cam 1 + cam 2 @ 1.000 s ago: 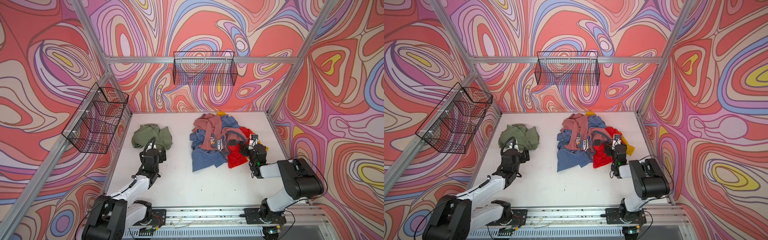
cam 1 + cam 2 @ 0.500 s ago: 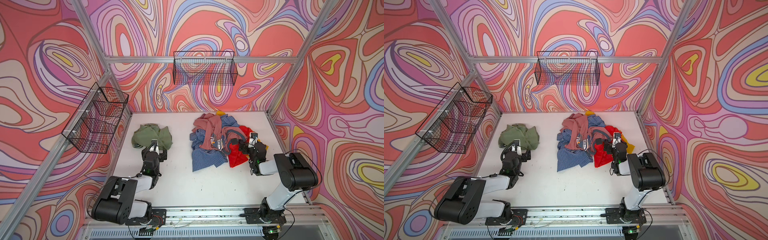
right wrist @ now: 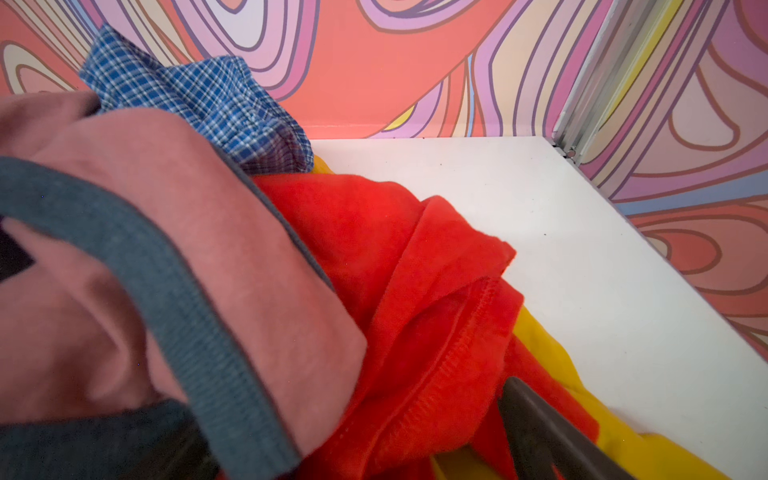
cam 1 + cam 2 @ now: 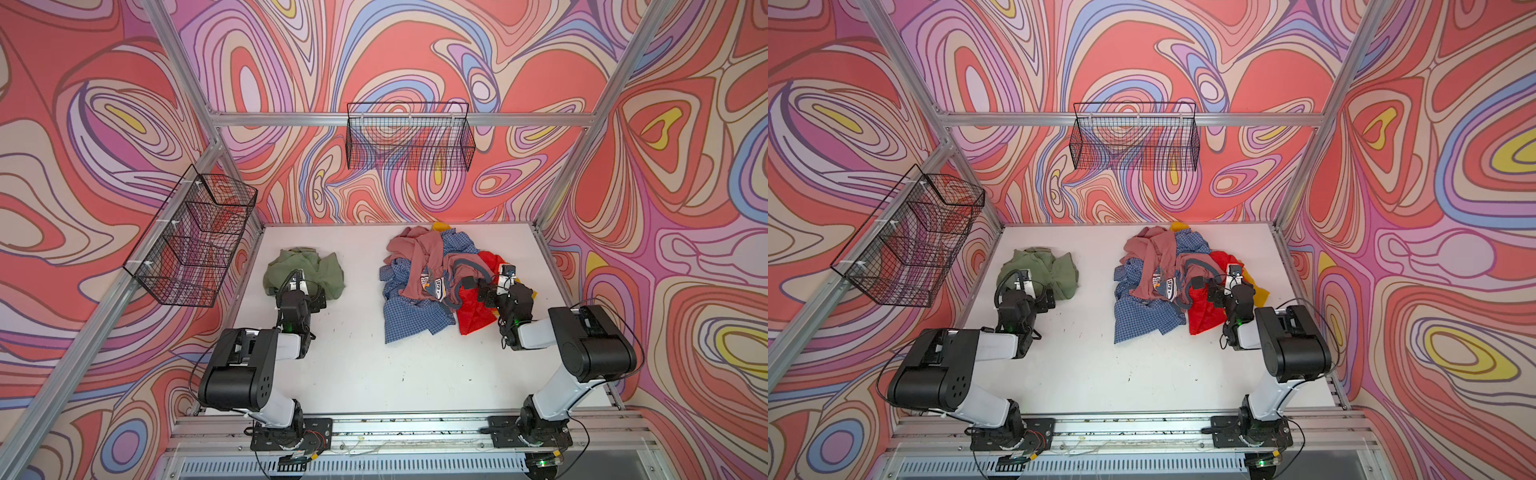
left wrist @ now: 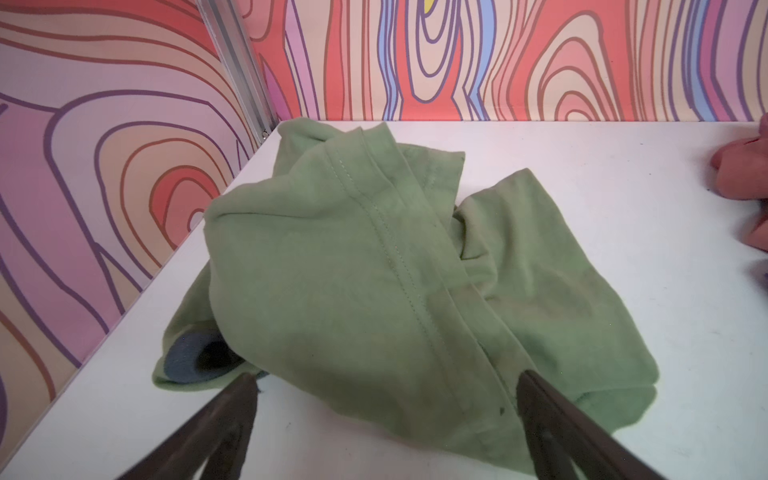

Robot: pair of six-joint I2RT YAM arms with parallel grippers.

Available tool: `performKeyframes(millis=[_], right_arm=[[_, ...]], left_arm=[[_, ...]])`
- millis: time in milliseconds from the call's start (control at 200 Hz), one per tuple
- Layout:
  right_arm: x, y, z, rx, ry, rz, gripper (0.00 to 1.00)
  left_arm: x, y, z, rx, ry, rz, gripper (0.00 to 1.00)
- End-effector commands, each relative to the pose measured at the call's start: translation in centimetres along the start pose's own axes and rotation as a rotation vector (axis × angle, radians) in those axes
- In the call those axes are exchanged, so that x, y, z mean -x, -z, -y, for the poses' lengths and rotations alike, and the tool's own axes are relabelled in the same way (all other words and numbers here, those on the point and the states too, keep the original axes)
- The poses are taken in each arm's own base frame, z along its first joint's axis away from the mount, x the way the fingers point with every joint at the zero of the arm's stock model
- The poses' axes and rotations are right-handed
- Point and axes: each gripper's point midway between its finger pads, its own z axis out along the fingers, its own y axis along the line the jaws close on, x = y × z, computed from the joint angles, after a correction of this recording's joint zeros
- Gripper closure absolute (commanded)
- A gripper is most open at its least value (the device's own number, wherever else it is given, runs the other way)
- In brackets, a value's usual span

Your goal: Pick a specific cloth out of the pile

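Left wrist view: the left gripper [image 5: 386, 377] stands fully spread, with empty jaws flanking the near edge of the cloth [image 5: 374, 270]. Both top views show the cloth crumpled on the table [image 4: 374, 374], well apart from the pile [image 4: 428, 282]. The right gripper [image 4: 484, 291], also spread wide, rests against the pile's red garment [image 3: 395, 249], clamping nothing.

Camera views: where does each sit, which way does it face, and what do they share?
Both top views: high at the front, looking down on the table, both arms, the cloth and the pile.
Left wrist: on the left arm, facing the cloth; open left end effector shows.
Right wrist: on the right arm, facing the pile; right end effector partly shows.
Shared: top and left wrist views show the cloth; top and right wrist, the pile.
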Motion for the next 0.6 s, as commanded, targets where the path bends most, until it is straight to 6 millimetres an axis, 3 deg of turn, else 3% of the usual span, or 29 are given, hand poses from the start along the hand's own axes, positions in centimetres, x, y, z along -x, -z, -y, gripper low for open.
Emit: performKeyframes(millis=[0, 591], right_arm=[[0.64, -0.38, 0.18, -0.001, -0.008, 0.015, 0.02], [0.55, -0.62, 0.63, -0.015, -0.025, 0.003, 0.02]], left_arm=[[-0.51, 0.15, 0.09, -0.009, 0.011, -0.027, 0.00], [-0.48, 0.07, 0.21, -0.012, 0.005, -0.017, 0.00]])
